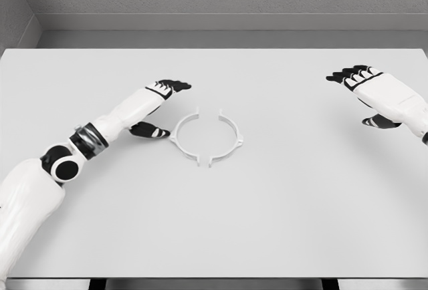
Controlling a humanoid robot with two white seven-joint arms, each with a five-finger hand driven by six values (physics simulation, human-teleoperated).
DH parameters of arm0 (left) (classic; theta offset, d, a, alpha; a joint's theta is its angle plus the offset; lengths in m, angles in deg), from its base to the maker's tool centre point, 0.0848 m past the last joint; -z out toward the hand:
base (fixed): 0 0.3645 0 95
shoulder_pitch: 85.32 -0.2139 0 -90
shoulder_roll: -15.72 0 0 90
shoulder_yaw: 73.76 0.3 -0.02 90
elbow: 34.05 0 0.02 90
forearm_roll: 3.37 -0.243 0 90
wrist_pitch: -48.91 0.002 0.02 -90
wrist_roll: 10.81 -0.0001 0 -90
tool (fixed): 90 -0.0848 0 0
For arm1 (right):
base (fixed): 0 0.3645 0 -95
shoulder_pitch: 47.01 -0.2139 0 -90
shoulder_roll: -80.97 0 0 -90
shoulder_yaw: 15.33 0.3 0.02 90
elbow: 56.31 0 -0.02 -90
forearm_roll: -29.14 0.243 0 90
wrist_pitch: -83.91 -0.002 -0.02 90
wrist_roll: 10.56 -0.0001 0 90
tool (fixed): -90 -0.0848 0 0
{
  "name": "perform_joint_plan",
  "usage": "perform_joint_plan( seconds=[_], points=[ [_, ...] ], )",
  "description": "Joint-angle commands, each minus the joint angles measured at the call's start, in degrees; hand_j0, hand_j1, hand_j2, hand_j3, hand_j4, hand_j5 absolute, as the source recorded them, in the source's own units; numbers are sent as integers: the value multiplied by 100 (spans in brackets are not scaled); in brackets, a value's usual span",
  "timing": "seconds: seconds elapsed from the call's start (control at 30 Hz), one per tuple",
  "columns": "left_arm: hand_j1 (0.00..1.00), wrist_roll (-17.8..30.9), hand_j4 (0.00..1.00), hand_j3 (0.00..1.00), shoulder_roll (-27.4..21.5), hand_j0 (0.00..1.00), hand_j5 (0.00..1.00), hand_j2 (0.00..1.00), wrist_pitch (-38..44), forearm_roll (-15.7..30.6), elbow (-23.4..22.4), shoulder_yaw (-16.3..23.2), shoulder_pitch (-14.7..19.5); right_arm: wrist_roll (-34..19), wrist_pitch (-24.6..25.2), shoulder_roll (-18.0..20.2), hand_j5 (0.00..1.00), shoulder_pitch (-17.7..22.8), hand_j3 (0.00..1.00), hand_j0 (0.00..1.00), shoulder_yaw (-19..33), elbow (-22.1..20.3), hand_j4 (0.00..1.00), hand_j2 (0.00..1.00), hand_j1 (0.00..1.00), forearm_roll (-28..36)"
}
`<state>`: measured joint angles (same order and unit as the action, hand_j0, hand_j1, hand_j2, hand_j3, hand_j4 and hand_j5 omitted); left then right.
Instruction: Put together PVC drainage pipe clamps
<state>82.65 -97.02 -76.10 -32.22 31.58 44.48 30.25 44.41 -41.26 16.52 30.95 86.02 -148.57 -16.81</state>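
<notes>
White bench [214, 236]: I log two clamp halves [206, 137] at its centre, forming a ring with small gaps. Left robot hand [157, 106] just beside the ring's left, fingers spread, empty. Right robot hand [374, 93] well apart, far right, fingers extended, empty.

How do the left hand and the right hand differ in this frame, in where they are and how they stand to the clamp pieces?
The left hand sits right beside the two white clamp halves, its thumb near the left half; the right hand is far off near the table's right edge. The left forearm shows up to the elbow; the right is cut off by the frame. Both hands are open, fingers extended, holding nothing.
</notes>
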Motion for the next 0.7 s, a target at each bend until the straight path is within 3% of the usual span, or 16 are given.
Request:
perform_joint_plan(
  seconds=[0.0, 0.67],
  points=[
    [100, -3, 100, 100, 24, 100, 100, 100, 1, 37, 20, -2, 9, 3, 17, 3, 100, 0, 100, 100, 7, -3, 100, 100, 100, 34],
    [100, -3, 100, 100, 243, 100, 100, 100, 1, -68, 152, -11, -88, 3, 17, 3, 100, 0, 100, 100, -1, -12, 100, 100, 100, 78]
  ],
)
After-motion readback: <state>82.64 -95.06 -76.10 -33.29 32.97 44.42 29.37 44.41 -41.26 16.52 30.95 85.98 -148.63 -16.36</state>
